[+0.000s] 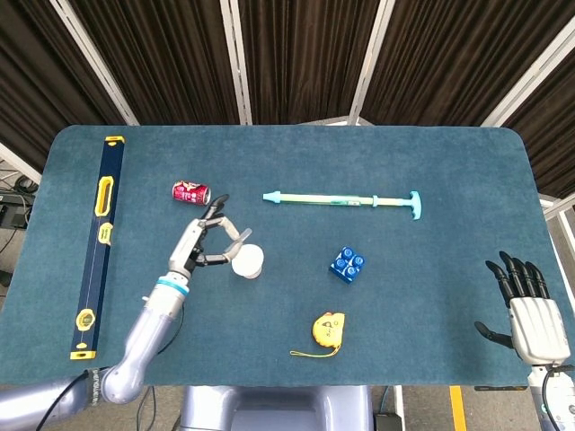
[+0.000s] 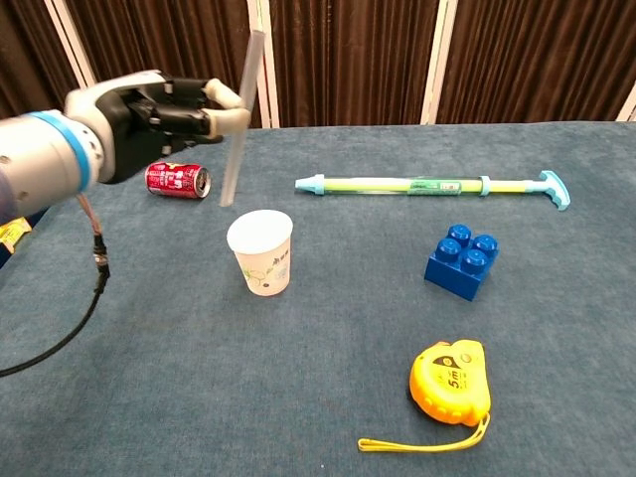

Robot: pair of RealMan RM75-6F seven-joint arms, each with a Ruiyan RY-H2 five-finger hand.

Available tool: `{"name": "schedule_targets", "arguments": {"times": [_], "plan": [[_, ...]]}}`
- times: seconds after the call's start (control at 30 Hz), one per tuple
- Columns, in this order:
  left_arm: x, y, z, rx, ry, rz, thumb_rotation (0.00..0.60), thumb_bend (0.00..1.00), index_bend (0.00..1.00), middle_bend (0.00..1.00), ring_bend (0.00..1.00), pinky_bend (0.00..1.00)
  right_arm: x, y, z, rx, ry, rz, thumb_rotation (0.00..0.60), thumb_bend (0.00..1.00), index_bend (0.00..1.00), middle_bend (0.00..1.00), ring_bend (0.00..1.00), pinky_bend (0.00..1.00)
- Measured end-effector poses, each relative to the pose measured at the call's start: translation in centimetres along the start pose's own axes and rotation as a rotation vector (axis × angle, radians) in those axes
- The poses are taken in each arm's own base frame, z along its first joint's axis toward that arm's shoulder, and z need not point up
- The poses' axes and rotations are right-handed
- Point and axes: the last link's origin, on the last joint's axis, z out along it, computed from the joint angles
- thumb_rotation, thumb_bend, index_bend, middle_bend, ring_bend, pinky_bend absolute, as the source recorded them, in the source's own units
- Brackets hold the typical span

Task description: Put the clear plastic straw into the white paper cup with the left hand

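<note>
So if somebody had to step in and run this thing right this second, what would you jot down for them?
Left hand: pinches the clear straw, nearly upright, low end just above the white paper cup and a little to its left.
Right hand: open, holds nothing, at the table's right edge.
Done: straw lifted and carried to the cup.
Left: line the low end up over the cup's mouth, lower it in, let go.

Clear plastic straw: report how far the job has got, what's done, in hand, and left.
Done: the left hand grips the clear plastic straw between its fingers, off the table.
In hand: the straw stands nearly upright, its lower end just above the white paper cup and slightly left of its rim.
Left: bring that end over the opening, lower it in and release. The right hand holds nothing.
</note>
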Motion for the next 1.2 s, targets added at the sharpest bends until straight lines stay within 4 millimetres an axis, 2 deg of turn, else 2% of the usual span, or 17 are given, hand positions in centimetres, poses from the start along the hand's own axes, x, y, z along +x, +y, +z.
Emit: {"name": "schedule_targets", "arguments": {"times": [0.27, 0.53, 0.7, 0.87, 1.2], "plan": [[-1.7, -0.7, 0.6, 0.006, -0.033, -0.013, 0.600, 0.41, 0.60, 0.02, 0.00, 0.05, 0.0, 0.0, 0.0, -0.002, 0.002, 0.006, 0.600, 0.04, 0.09, 0.00, 0.00, 0.00], [-2.4, -1.9, 1.4, 0.020, -0.036, -0.010, 0.600, 0.41, 0.59, 0.03, 0.00, 0.05, -0.1, 0.2, 0.1, -0.005, -0.004, 0.012, 0.600, 0.04, 0.09, 0.00, 0.00, 0.00], [-2.2, -3.4, 1.8, 0.052, -0.035, -0.001, 0.600, 0.41, 0.52, 0.01, 0.00, 0.03, -0.1, 0.2, 0.1, -0.002, -0.007, 0.013, 0.600, 0.04, 0.09, 0.00, 0.00, 0.00], [-2.2, -4.9, 1.7, 0.098, -0.074, -0.010, 0.600, 0.31, 0.38, 0.00, 0.00, 0.00, -0.1, 0.1, 0.0, 0.001, -0.005, 0.011, 0.600, 0.04, 0.09, 0.00, 0.00, 0.00], [-0.3, -5.3, 0.2, 0.061, -0.064, 0.039, 0.600, 0.30, 0.35, 0.00, 0.00, 0.00, -0.1, 0.1, 0.1, -0.001, -0.002, 0.007, 0.600, 0.04, 0.09, 0.00, 0.00, 0.00]]}}
